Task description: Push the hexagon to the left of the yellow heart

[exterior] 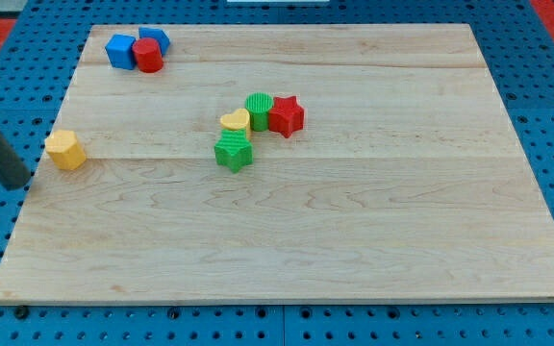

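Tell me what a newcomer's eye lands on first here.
A tight cluster mid-board: yellow heart block, green round block, red star block and green star block. At the view's left edge, a lone yellow hexagon block with my tip just left of it. Top-left corner of the pale wooden board: two blue blocks and a red block.

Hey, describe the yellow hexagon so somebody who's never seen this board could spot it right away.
Start at the wooden board and follow its left edge to about mid-height. The yellow hexagon sits alone there, just right of my tip. The only other yellow piece, the yellow heart, is packed in the middle cluster.
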Available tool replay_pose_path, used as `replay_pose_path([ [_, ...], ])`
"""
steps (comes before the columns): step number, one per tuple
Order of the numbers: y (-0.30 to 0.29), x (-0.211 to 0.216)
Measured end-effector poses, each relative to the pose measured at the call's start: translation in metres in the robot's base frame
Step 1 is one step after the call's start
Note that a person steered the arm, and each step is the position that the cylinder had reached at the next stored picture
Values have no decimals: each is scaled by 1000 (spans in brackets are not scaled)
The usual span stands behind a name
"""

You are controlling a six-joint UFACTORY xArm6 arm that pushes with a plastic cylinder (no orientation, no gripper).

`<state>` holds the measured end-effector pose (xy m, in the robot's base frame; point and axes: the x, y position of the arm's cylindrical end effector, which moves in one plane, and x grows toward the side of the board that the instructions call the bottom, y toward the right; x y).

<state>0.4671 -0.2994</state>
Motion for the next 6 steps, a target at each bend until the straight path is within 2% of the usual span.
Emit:
replay_pose_path([
  [1,68,-34],
  [2,102,-46],
  [3,41,-63],
  [4,93,-84],
  [5,198,-85],
  [6,211,-84],
])
